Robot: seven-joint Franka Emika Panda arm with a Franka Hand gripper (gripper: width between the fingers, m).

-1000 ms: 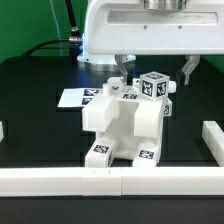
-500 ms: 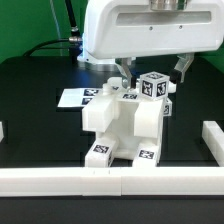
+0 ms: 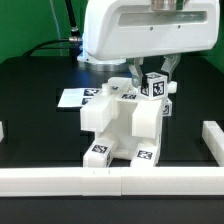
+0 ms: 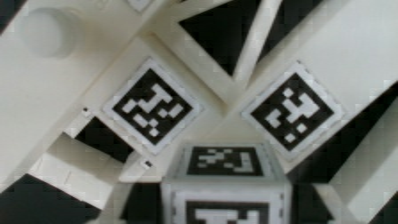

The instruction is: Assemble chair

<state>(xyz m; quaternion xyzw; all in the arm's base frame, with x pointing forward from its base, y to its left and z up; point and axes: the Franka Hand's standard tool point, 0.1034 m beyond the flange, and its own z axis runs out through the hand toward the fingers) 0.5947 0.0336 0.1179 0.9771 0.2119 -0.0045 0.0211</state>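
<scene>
The chair (image 3: 122, 122) is a white blocky assembly with black-and-white tags, standing in the middle of the black table. A small tagged cube (image 3: 153, 86) sits at its top, toward the exterior view's right. My gripper (image 3: 153, 72) hangs straight above it, closed on it, with one finger on each side of the cube and against its faces. In the wrist view the cube (image 4: 224, 165) fills the middle between the jaws, with two tagged slanted chair faces (image 4: 151, 103) beyond it. A dark finger shows on each side of the cube.
The marker board (image 3: 75, 98) lies flat behind the chair on the exterior view's left. A long plain white rail (image 3: 110, 180) runs along the front, with a white block (image 3: 211, 140) at the right. The big white robot body (image 3: 150, 30) looms above.
The two fingers have come inward toward the cube from both sides; the gap between them is much narrower. The chair has shifted slightly to the left.
</scene>
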